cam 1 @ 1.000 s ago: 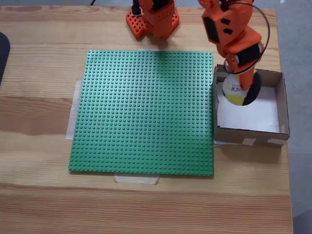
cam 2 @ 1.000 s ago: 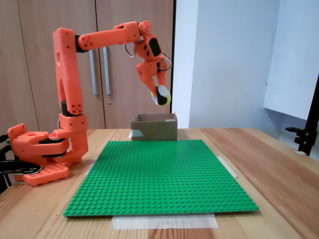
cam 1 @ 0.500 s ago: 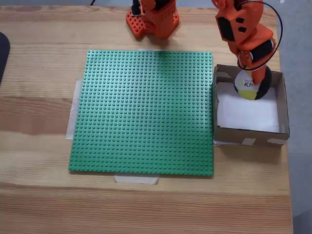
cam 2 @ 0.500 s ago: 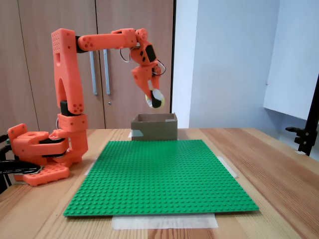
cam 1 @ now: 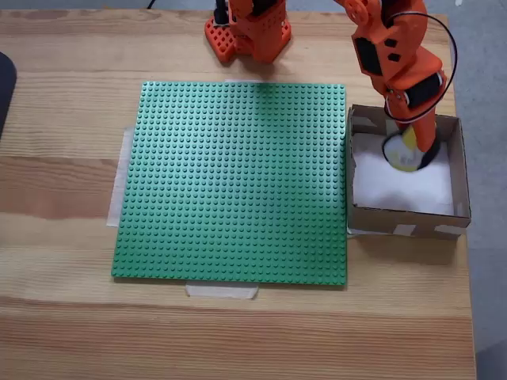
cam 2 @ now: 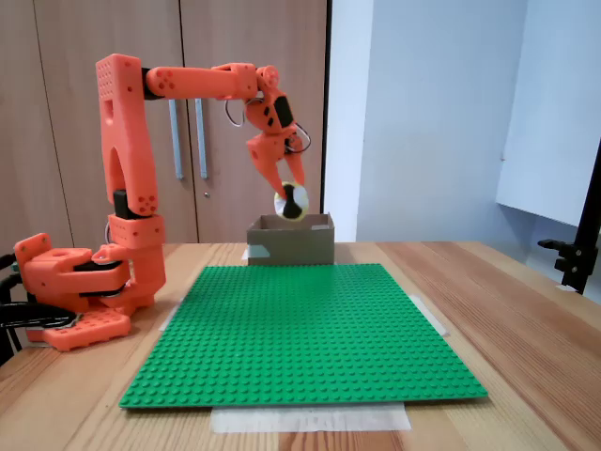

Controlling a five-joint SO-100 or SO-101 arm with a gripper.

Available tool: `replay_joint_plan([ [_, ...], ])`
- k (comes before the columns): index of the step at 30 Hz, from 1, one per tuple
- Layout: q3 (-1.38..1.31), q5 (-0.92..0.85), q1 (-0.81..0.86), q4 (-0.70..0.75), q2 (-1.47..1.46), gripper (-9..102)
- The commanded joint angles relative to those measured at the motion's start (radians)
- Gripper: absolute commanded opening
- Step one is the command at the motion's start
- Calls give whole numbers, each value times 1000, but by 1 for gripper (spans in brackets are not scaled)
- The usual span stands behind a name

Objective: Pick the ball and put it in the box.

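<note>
The ball [cam 1: 404, 152], patched yellow, black and white, hangs blurred over the far part of the box [cam 1: 400, 220], a shallow brown cardboard box with a white bottom. From the side the ball [cam 2: 292, 202] is just above the rim of the box [cam 2: 291, 244]. My orange gripper [cam 1: 412, 142] points down over it. Seen from the side, the gripper [cam 2: 289, 188] has its fingers spread apart, and the ball sits at or just below their tips.
A large green studded baseplate [cam 1: 238, 182] is taped to the wooden table, left of the box. The arm's orange base [cam 2: 75, 282] stands at the table's back edge. A dark object [cam 1: 4, 87] shows at the left edge.
The gripper carried the ball further over the box and lowered it toward the rim. Its fingers have spread, and the ball now sits lower than before.
</note>
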Motion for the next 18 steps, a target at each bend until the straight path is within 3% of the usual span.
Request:
replay_joint_plan([
  [1,23,-3,12,-37,84,21],
  [18,321,-126,80,-166,390,18],
])
